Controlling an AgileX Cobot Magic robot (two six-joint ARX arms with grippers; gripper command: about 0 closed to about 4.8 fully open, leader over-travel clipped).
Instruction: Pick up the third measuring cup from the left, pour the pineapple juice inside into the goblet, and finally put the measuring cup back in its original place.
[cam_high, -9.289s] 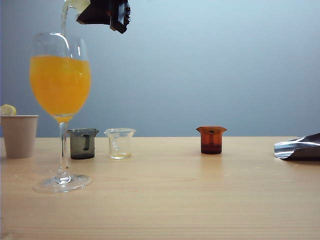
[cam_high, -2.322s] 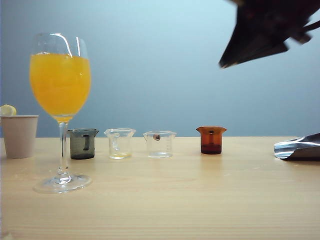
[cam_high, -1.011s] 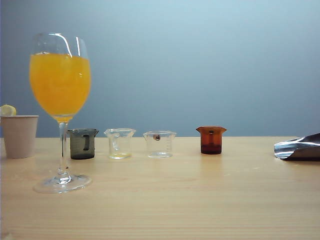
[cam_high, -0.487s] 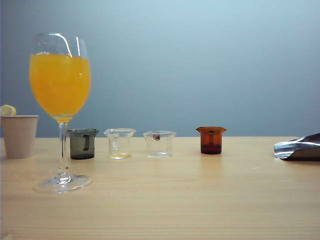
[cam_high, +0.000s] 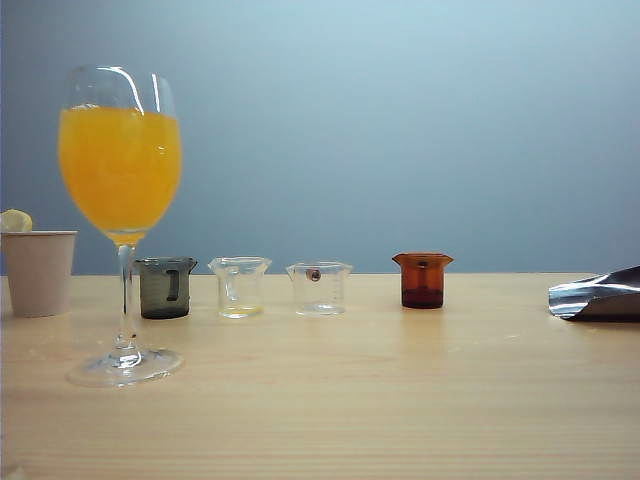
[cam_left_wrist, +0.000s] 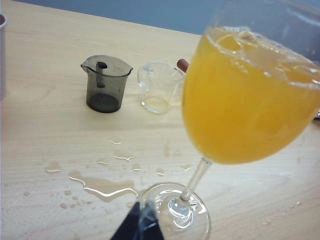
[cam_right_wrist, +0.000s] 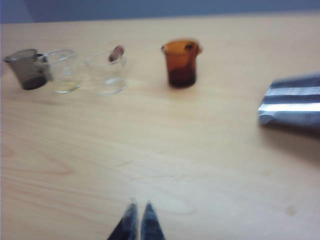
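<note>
Lab-type test setup: bare wood table (cam_high: 400, 400), plain blue backdrop (cam_high: 400, 120), measuring cups (cam_high: 240, 286).

The exterior view sits low, almost level with the surface (cam_high: 400, 400), facing the row of cups side-on against a blue-grey wall. The left wrist view looks down from very near the goblet (cam_left_wrist: 245, 95), past the left claw (cam_left_wrist: 137, 227) tips at the frame edge. The right wrist view looks down from higher and farther back, over the right claw (cam_right_wrist: 137, 222). All three share the grey cup (cam_high: 165, 287); the right wrist and exterior views also share the amber cup (cam_right_wrist: 181, 62) and foil pouch (cam_right_wrist: 292, 102).
</note>
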